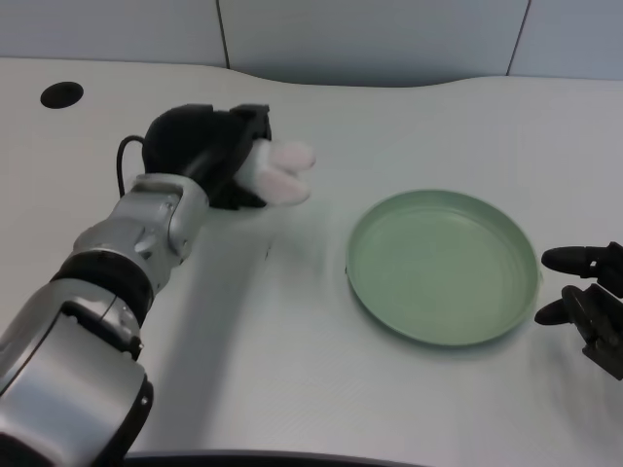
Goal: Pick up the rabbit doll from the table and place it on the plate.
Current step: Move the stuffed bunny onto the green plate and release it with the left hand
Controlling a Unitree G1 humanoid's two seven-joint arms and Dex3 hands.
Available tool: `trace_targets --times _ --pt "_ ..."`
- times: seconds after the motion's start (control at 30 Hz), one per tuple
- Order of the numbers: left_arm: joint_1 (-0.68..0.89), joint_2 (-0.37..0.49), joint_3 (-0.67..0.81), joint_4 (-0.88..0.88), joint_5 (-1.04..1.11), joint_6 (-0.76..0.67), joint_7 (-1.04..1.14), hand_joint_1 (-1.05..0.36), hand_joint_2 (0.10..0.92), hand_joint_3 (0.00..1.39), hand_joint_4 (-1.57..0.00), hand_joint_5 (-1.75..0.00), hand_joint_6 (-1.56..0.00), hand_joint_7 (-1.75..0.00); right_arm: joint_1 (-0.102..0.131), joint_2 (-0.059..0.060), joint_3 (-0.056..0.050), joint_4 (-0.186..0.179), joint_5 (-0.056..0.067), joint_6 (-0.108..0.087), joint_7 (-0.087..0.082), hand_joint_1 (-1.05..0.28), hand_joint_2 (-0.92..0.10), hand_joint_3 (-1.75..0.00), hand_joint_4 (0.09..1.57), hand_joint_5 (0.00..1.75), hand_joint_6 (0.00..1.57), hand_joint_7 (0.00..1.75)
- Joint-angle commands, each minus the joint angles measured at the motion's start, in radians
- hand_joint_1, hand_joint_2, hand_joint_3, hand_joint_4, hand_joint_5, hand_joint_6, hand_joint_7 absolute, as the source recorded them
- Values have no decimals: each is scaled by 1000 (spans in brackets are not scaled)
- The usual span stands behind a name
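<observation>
The left black robot hand [212,151] was wrapped around the small white plush rabbit doll [279,173], pink-tipped ears poking out toward the round pale-green plate [443,267]. The doll was well left of the plate, over the white worktop [292,370].

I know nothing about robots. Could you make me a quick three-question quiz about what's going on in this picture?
1. True or false: the rabbit doll already lies on the green plate.
2. Which hand holds the doll: A) left hand, B) right hand?
3. Fill in: the plate lies to the doll's ____ in the head view.

Key: 1 false, the left hand grips the doll away from the plate. 2 A. 3 right.
</observation>
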Motion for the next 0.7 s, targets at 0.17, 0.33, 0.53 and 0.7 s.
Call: trace_targets --times 0.17,0.33,0.53,0.7 --pt "-79 -99 23 -20 -29 18 -64 -135 851 46 -812 -1746 -613 -1746 -15 -32 -25 22 22 1 16 -289 -921 -507 403 1373 394 923" --pt "-107 -179 16 -22 -30 29 -94 -113 858 47 -830 -1746 -632 -1746 -20 -37 -34 20 35 24 24 -306 -921 -505 397 1386 394 918" --pt "-121 -262 7 -20 -26 51 -109 -184 857 40 -862 -1746 -666 -1746 -31 -35 -33 37 20 27 18 -319 -921 -480 435 1404 409 919" --pt "-116 -315 -12 -14 -12 81 -102 -201 879 47 -812 -1746 -648 -1635 -34 -27 -29 38 24 26 27 -316 -921 -475 415 1449 413 922"
